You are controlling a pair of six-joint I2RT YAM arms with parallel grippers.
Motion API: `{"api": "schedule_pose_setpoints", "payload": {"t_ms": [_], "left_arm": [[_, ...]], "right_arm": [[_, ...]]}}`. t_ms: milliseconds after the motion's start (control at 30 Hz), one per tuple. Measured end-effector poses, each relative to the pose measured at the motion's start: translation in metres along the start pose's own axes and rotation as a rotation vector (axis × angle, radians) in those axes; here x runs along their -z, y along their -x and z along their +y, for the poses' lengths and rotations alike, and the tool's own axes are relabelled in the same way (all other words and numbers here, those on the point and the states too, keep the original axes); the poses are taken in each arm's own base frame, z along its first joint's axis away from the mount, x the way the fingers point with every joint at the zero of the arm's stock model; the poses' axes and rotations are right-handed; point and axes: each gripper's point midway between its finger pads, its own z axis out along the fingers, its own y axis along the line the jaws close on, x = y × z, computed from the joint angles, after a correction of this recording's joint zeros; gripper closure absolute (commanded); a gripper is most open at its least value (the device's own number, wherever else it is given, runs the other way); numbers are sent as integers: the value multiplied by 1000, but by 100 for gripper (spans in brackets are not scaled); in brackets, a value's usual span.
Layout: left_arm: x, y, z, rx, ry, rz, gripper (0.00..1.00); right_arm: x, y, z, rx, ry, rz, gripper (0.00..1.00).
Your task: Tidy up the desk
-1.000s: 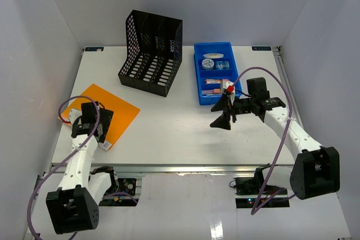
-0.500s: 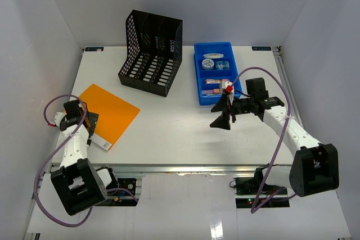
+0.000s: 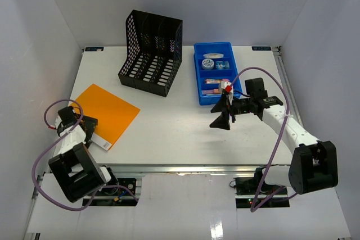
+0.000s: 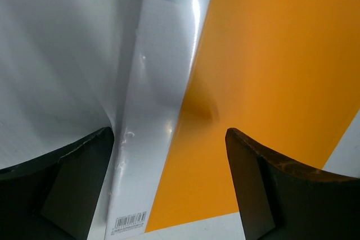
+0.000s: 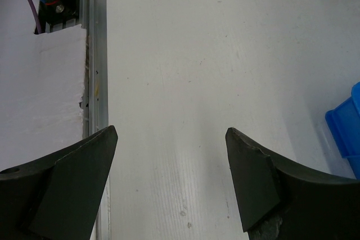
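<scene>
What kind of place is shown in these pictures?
Probably a robotics lab cell staged as an office: white walls enclose the desk, with two robot arms at its near edge, a black mesh file rack and an orange folder.

Top cam overlooks the whole desk (image 3: pixel 169 127); left wrist cam hugs the orange folder (image 4: pixel 270 82) at 8 o'clock, right wrist cam faces bare desk.

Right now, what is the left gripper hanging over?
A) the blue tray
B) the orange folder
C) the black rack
B: the left wrist view shows the orange folder spread out beneath the left gripper, whose jaws stand open with nothing between them.
</scene>
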Motion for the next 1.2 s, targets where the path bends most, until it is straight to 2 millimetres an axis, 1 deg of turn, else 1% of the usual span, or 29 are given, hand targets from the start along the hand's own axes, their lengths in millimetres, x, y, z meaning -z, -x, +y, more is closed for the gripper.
{"api": "schedule_pose_setpoints", "payload": {"t_ms": [100, 233, 367, 500, 567, 600, 667, 800, 900, 967, 1067, 1167, 1200], "left_arm": [[-4, 4, -8, -6, -67, 4, 25], [-11, 6, -15, -8, -134, 27, 54], [-19, 3, -22, -11, -200, 79, 76], [-20, -2, -29, -11, -269, 130, 83], [-19, -3, -31, -14, -291, 141, 89], [-19, -3, -31, -17, -299, 143, 90], [-17, -5, -34, -27, -323, 153, 97], [-12, -14, -37, -50, -368, 186, 100], [-8, -22, -38, -65, -401, 216, 100], [-5, -28, -40, -67, -424, 239, 100], [0, -39, -41, -63, -457, 281, 100], [5, -47, -42, -57, -482, 312, 100], [7, -48, -42, -55, -491, 319, 100]], "right_arm": [[0, -1, 0, -4, 4, 1, 16], [-1, -1, 1, -7, 7, 1, 16], [-1, -1, 1, -7, 9, -1, 16], [-1, -2, 4, -7, 20, -1, 16], [-1, -3, 5, -11, 29, 0, 16], [-1, -4, 6, -14, 32, 0, 16], [-1, -5, 6, -15, 36, 1, 16], [-2, -6, 8, -10, 43, 6, 16], [-8, -11, 13, 16, 58, 37, 16], [-20, -15, 23, 58, 85, 85, 16], [-51, -24, 43, 168, 133, 190, 15], [-80, -36, 53, 246, 153, 286, 14], [-91, -39, 49, 264, 138, 329, 13]]}}
